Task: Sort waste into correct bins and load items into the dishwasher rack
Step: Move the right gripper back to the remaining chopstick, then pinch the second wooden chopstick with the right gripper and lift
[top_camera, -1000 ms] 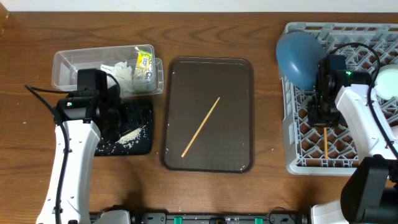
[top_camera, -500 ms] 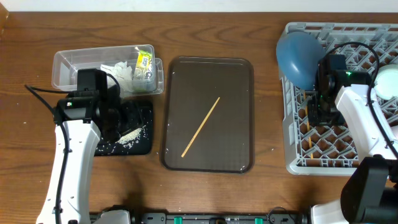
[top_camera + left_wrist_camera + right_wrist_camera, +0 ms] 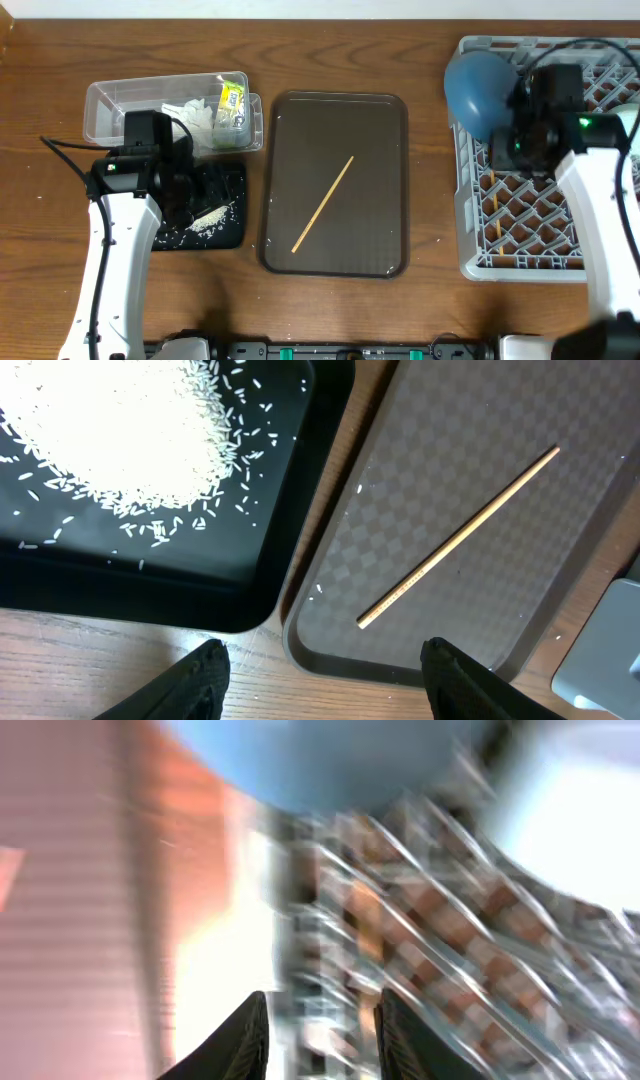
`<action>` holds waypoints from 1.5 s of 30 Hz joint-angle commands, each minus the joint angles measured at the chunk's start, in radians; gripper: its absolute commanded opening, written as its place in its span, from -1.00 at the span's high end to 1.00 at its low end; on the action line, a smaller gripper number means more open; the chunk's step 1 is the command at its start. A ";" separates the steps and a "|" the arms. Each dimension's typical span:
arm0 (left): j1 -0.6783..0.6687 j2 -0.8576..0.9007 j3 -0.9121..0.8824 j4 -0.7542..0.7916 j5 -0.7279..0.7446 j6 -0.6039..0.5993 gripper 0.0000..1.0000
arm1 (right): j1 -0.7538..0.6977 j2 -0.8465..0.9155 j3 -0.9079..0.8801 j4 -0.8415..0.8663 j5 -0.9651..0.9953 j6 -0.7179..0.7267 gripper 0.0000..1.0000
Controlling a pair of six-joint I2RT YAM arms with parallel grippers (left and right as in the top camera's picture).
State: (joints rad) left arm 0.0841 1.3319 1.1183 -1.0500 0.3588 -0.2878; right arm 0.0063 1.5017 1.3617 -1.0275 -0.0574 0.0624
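Left claw [image 3: 325,663]: fingers spread wide at the bottom edge of the left wrist view, nothing held. Right claw [image 3: 322,1025]: that view is badly blurred, but the two fingers stand apart with nothing visible between them. It hangs over the upper left part of the rack [image 3: 468,230], beside the dark blue plate [image 3: 475,90]. Target: one chopstick [image 3: 458,538] lying flat near the centre of the brown tray [image 3: 380,130]. Its long axis runs diagonally, lower left to upper right, in both the overhead and the left wrist view. From my left claw, poised over the corner of the black tray [image 3: 150,575] holding the rice [image 3: 130,430], the chopstick lies up and to the right, its near tip close. I judge the left arm nearer and the right well apart. The clear tub [image 3: 110,105] holds the tissue [image 3: 195,120] and the wrapper [image 3: 232,100]. The wrapper print is too small to read, and no other writing is legible.
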 commanded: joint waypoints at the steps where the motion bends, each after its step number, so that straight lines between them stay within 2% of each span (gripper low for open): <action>1: 0.004 -0.006 0.005 -0.003 -0.013 0.005 -0.30 | 0.093 -0.023 0.016 0.031 -0.235 0.037 0.32; 5: 0.004 -0.006 0.005 -0.003 -0.013 0.005 -0.29 | 0.234 0.018 0.016 0.078 -0.231 0.105 0.27; 8: 0.005 -0.006 0.005 -0.003 -0.013 0.006 -0.30 | 0.346 0.075 0.016 0.126 -0.231 0.153 0.14; 12: 0.004 -0.006 0.005 -0.003 -0.013 0.006 -0.30 | 0.485 0.180 0.016 0.210 -0.220 0.216 0.13; 14: 0.005 -0.006 0.005 -0.003 -0.013 0.005 -0.30 | 0.542 0.232 0.016 0.254 -0.174 0.236 0.12; 17: 0.005 -0.006 0.005 -0.003 -0.013 0.006 -0.30 | 0.634 0.323 0.016 0.324 -0.062 0.288 -0.01; 23: 0.004 -0.006 0.005 -0.004 -0.013 0.006 -0.29 | 0.725 0.469 0.016 0.365 0.050 0.419 -0.01; 28: 0.004 -0.006 0.005 -0.003 -0.013 0.006 -0.30 | 0.744 0.547 0.016 0.370 0.054 0.439 0.00; 30: 0.004 -0.006 0.005 -0.004 -0.013 0.006 -0.30 | 0.744 0.562 0.016 0.350 0.063 0.444 0.07; 33: 0.004 -0.006 0.005 -0.004 -0.013 0.006 -0.29 | 0.739 0.562 0.016 0.299 0.123 0.473 0.37; 41: 0.005 -0.006 0.005 -0.003 -0.013 0.006 -0.29 | 0.689 0.562 0.016 0.169 0.215 0.472 0.87; 45: 0.005 -0.006 0.005 -0.003 -0.013 0.006 -0.29 | 0.638 0.560 0.017 0.148 0.210 0.472 0.98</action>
State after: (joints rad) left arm 0.0841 1.3323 1.1183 -1.0500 0.3588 -0.2878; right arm 0.6910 2.0464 1.3827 -0.8658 0.1020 0.5251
